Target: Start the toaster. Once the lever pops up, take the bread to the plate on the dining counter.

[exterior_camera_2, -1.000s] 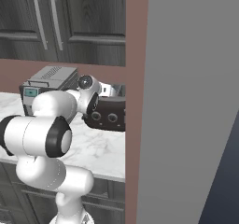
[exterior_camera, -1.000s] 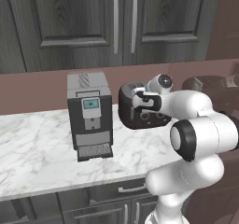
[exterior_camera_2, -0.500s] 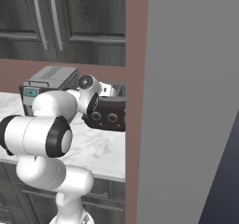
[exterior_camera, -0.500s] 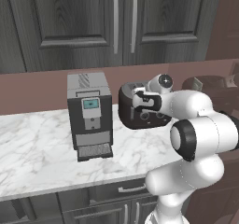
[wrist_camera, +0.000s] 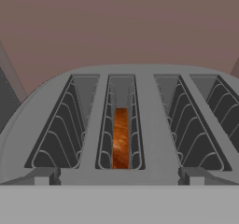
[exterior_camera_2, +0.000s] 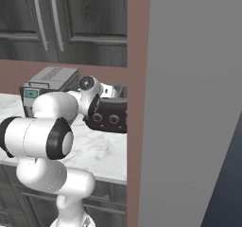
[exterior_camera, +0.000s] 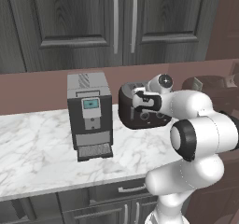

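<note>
The dark toaster (exterior_camera: 133, 111) stands on the marble worktop against the brown wall, just right of the coffee machine; its two round knobs face out on the front (exterior_camera_2: 111, 118). In the hand view I look down on its grey top with several slots (wrist_camera: 140, 120), and the bread (wrist_camera: 120, 139), an orange-brown slice, sits low in the second slot from the left. My gripper (exterior_camera: 141, 102) hovers close over the toaster's near top edge. It is open, its fingertips (wrist_camera: 43, 177) set wide apart with nothing between them.
A boxy grey coffee machine (exterior_camera: 88, 113) stands to the toaster's left on the marble worktop (exterior_camera: 42, 148). Dark cabinets (exterior_camera: 121, 22) hang above. A tall brown panel and a grey wall (exterior_camera_2: 189, 103) close off the right side. A dark brown object (exterior_camera: 210, 85) sits behind my arm.
</note>
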